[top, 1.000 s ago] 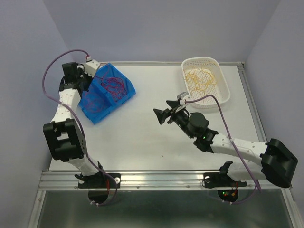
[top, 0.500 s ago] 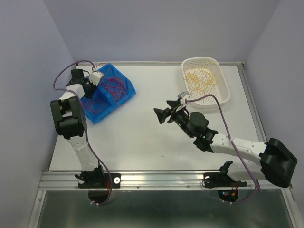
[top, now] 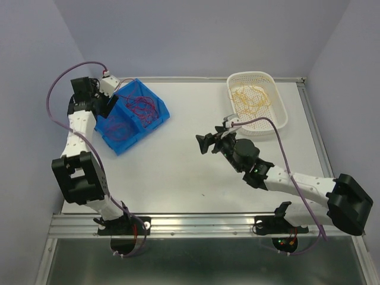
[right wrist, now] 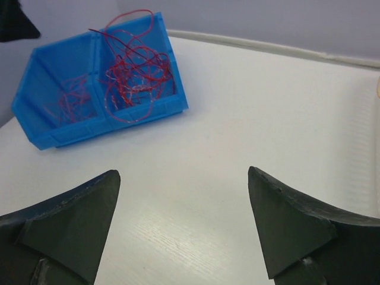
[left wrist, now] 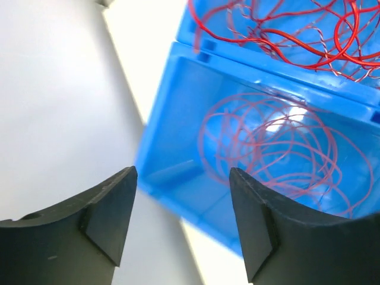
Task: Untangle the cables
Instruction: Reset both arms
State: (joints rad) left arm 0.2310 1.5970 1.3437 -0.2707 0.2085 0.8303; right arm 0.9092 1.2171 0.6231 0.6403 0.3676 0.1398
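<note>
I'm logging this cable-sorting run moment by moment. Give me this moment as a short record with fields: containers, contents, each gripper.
left container: blue bin, two compartments, back left of the table
bin contents: red cables in both compartments, denser tangle in the back one
right container: white basket, back right
basket contents: yellow-orange cables
left gripper: open, empty, by the bin's left edge
right gripper: open, empty, over bare table near the middle, facing the bin

Left claw [top: 110,105] drawn back to left edge of blue bin [top: 121,143], right claw [top: 205,143] nudged right
</note>
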